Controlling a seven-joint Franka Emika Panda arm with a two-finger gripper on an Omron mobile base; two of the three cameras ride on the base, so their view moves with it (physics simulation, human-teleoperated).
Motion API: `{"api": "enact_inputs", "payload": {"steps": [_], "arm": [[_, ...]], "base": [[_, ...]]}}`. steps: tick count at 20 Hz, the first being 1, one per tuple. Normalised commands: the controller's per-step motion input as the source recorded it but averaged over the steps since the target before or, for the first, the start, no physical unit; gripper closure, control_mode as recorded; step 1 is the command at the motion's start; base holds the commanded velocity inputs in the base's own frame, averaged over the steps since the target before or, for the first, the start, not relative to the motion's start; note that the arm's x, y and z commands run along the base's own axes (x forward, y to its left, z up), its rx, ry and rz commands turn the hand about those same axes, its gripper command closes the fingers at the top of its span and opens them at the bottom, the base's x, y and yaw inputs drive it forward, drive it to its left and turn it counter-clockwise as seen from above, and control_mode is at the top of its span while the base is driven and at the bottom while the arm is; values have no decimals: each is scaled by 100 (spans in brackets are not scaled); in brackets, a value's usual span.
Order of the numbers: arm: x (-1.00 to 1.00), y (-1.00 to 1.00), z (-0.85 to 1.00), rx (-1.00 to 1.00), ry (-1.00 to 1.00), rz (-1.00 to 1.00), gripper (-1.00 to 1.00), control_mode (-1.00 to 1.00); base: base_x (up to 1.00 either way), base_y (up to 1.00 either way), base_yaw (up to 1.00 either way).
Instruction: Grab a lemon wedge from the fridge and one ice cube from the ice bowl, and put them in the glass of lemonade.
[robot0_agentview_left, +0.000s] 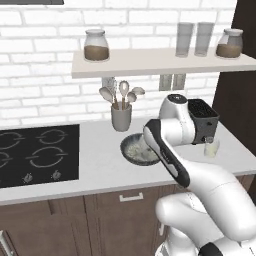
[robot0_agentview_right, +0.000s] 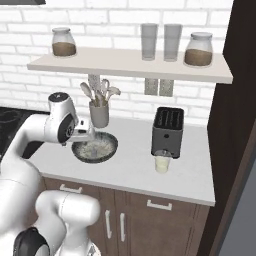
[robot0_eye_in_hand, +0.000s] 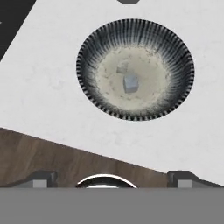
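So the gripper (robot0_eye_in_hand: 112, 177) is wide open with nothing in it, its two finger tips spread apart at the bottom of the hand view. It hangs above the front edge of the white counter (robot0_eye_in_hand: 39, 96), looking down at the ice bowl (robot0_eye_in_hand: 89, 43), which sits a bit further back. There's an ice cube (robot0_eye_in_hand: 130, 82) near the middle of the bowl, plus what looks like a second, fainter one just beside it.

Looks to me like this is the ice step, the approach part. No grab yet.

The glass of lemonade (robot0_agentview_right: 161, 163) stands in front of the black toaster (robot0_agentview_right: 167, 131), off to the right of the bowl, well apart from it. I can't spot a lemon wedge in it at this size.

Next move, I'd guess: push forward and drop straight down so the cube sits between the fingers, then close. The cube is small, so centering matters.
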Motion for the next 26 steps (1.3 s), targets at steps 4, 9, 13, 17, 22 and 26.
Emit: {"api": "enact_inputs", "payload": {"steps": [4, 9, 13, 17, 22, 26], "arm": [[88, -15, -5, 10, 1, 18, -100, -100], [74, 7, -30, 0, 7, 11, -100, -100], [57, 35, -59, -12, 22, 7, -100, -100], [24, 11, -62, -9, 23, 2, -100, -100], [1, -1, -34, 0, 4, 0, -100, -100], [0, 0, -32, 0, 0, 0, -100, -100]], "base": [[0, 0, 0], [0, 0, 0], [0, 0, 0], [0, 0, 0], [0, 0, 0], [0, 0, 0]]}}
